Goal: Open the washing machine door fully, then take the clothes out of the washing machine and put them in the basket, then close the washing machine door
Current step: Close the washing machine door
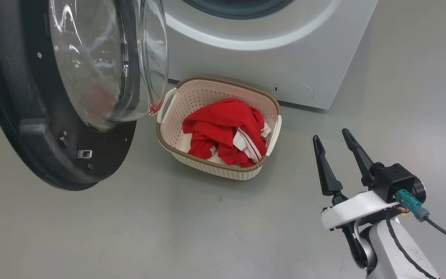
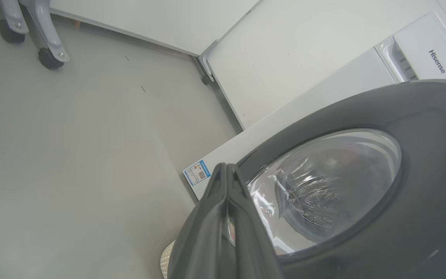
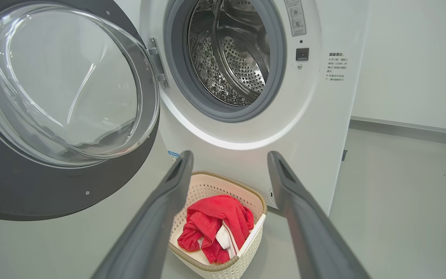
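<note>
right gripper (image 3: 229, 155) sits closest, its jaws spread wide apart with nothing between them, held above the floor (image 1: 207, 224) to the right of the basket (image 1: 207, 100). left gripper (image 2: 226, 167) has its jaws pressed together, empty, with the tips at the outer edge of the black ring. whether they touch it i cannot tell.

that ring belongs to the washing machine door (image 1: 21, 116), which stands swung open on the left side of the round mouth, hinged there, with its bulging glass bowl facing the basket. in the head view the bowl overhangs the basket's left handle.

the clothes (image 1: 223, 128) lie in a crumpled heap inside the basket, red with white panels and a bit of striped trim showing, piled toward its right side.

the basket stands on the floor just in front of the washing machine (image 1: 285, 58), below the mouth and close to the base of the white front panel. through the grey rubber rim the steel drum (image 3: 230, 58) shows. a small blue sticker (image 2: 196, 172) sits low on the front panel, behind the door.
</note>
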Motion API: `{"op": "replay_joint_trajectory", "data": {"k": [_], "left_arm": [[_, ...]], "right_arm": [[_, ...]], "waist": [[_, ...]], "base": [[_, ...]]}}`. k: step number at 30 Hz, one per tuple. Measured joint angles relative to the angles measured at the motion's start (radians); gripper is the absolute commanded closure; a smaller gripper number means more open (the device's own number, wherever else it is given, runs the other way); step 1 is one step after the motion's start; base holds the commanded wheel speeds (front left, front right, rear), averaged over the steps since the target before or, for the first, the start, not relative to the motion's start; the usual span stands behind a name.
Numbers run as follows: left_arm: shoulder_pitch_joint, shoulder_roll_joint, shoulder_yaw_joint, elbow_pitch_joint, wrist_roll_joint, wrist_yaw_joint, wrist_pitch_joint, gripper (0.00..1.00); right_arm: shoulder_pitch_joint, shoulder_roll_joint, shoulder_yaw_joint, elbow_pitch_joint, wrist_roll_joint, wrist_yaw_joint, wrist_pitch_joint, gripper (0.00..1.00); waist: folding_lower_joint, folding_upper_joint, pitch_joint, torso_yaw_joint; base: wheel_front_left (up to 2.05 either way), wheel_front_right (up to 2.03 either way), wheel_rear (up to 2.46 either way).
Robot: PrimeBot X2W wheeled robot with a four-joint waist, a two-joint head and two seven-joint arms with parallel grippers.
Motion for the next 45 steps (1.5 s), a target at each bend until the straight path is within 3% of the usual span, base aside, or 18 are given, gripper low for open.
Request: {"op": "replay_joint_trajectory", "data": {"k": [9, 16, 23, 45], "left_arm": [[-0.067, -0.079, 0.072, 0.009, -0.306, 0.079, 0.204, 1.00], [-0.090, -0.085, 0.123, -0.006, -0.407, 0.126, 0.275, 1.00], [-0.097, -0.095, 0.137, -0.005, -0.475, 0.193, 0.343, 1.00], [-0.072, -0.114, 0.078, -0.094, -0.553, 0.218, 0.517, 1.00]], "right_arm": [[0.000, 0.002, -0.001, 0.000, 0.000, 0.000, 0.000, 0.00], [0.000, 0.003, -0.002, 0.003, 0.000, 0.000, 0.000, 0.00], [-0.001, 0.004, -0.003, 0.005, 0.000, 0.000, 0.000, 0.00], [-0.001, 0.008, 0.010, 0.021, 0.000, 0.000, 0.000, 0.00]], "waist": [[0.0000, 0.0000, 0.005, -0.009], [0.0000, 0.0000, 0.006, -0.011], [0.0000, 0.0000, 0.003, -0.012], [0.0000, 0.0000, -0.014, -0.028]], "base": [[0.00, 0.00, 0.00], [0.00, 0.00, 0.00], [0.00, 0.00, 0.00], [0.00, 0.00, 0.00]]}}
